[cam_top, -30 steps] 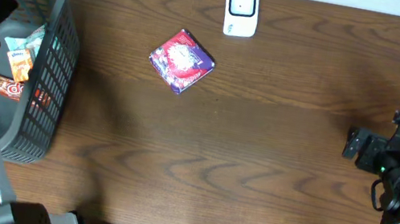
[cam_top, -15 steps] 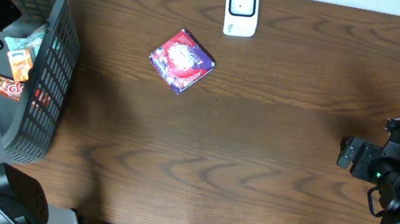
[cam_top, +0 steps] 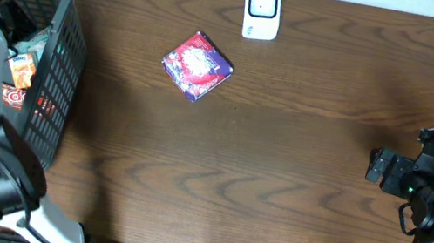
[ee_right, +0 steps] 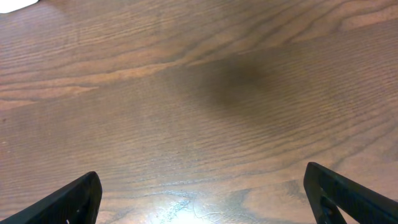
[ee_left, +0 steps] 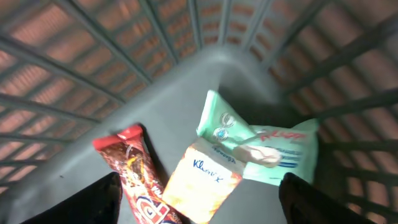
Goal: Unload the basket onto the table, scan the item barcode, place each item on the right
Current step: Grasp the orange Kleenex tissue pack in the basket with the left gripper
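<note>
Left fingers [ee_left: 93, 202] wide, empty, over basket [ee_left: 249, 68]; right fingers [ee_right: 68, 202] wide, idle. Picking stage: descend onto orange packet [ee_left: 202, 180], wrist-view 6 o'clock.

Table [cam_top: 280, 167]: dark wood grain, smooth, satin finish; a soft glare patch shows in the right wrist view.
Basket [cam_top: 64, 69]: grey plastic lattice, matt.
Purple packet [cam_top: 198, 65]: glossy printed film, slightly crinkled.
Scanner [cam_top: 262, 10]: white plastic, smooth, with a darker glossy window.
Inside the basket: red-brown bar wrapper [ee_left: 140, 186], shiny film; orange-cream packet [ee_left: 202, 180], soft sheen; mint-green pack [ee_left: 267, 146], smooth film, creased.
</note>
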You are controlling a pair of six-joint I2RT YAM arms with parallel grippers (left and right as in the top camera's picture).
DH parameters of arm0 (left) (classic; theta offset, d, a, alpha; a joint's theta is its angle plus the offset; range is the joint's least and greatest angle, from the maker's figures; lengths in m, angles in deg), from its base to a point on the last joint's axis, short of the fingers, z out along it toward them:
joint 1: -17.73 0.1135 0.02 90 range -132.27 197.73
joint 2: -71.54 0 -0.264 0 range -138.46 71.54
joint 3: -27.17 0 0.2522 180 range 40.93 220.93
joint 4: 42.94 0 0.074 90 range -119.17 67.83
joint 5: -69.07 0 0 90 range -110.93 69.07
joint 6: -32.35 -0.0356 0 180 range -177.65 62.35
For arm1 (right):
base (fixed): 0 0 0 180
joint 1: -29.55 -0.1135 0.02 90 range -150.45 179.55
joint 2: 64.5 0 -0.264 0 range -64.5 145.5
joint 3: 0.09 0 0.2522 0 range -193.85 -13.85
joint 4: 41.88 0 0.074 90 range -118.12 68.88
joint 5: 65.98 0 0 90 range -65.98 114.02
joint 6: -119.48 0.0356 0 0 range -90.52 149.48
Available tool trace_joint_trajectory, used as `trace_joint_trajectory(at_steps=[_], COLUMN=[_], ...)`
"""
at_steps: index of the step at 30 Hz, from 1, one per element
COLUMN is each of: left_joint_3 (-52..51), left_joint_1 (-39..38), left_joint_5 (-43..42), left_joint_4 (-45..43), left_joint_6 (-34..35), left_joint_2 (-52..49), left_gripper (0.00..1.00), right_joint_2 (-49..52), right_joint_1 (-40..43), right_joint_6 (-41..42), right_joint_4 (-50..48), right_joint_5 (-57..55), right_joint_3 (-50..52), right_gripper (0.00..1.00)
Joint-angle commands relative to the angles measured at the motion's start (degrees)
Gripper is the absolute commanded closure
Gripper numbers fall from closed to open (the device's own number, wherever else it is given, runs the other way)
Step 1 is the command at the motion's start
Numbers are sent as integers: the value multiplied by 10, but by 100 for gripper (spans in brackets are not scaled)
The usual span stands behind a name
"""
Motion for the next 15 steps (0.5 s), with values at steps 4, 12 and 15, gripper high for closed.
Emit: trace_joint_trajectory(at_steps=[4, 12, 15], left_joint_3=[-7, -8, -9], left_joint_1=[2, 2, 2], left_joint_5=[8, 1, -8], left_joint_4=[4, 7, 15], left_joint_6=[-5, -5, -5], left_joint_2=[-62, -95, -95], left_gripper=[22, 26, 33], right_joint_2=[1, 1, 1], right_joint_1=[2, 2, 2], right_joint_6=[5, 5, 5], right_joint_4=[2, 2, 2], right_joint_5=[-3, -3, -3], right_joint_3=[-10, -10, -10], right_gripper=[1, 1, 1])
